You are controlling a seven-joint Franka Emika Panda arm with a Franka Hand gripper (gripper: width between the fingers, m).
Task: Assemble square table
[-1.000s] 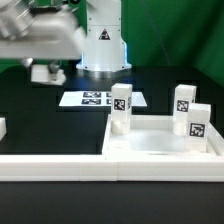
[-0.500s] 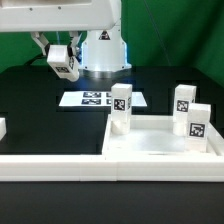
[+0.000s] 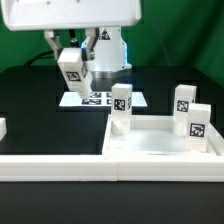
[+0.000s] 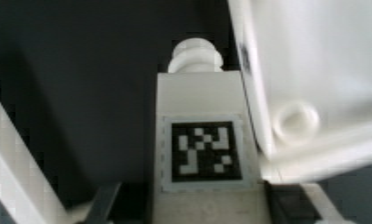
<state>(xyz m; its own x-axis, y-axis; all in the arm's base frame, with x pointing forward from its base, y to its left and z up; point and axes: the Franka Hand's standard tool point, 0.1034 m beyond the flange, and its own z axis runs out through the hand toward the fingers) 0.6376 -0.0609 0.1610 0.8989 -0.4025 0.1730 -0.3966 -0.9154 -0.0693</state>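
Observation:
The square table top (image 3: 150, 148) is a white rimmed tray at the front right of the exterior view. Three white tagged legs stand in it: one at its far-left corner (image 3: 121, 106) and two at the right (image 3: 183, 99) (image 3: 197, 121). My gripper (image 3: 72, 68) hangs above the table behind the top, shut on a fourth tagged leg (image 3: 71, 62). In the wrist view the held leg (image 4: 204, 120) fills the middle between my dark fingers (image 4: 122, 200), its peg end pointing away. The top's rim with a round corner hole (image 4: 293, 121) lies beside it.
The marker board (image 3: 82, 99) lies flat on the black table under and behind the gripper. A long white bar (image 3: 60, 167) runs along the front edge. A small white block (image 3: 2, 127) sits at the exterior view's left edge. The robot base (image 3: 108, 50) stands at the back.
The arm has swung toward the exterior view's right and risen, carrying the leg from the upper left to above the marker board. The top and its three legs have not moved.

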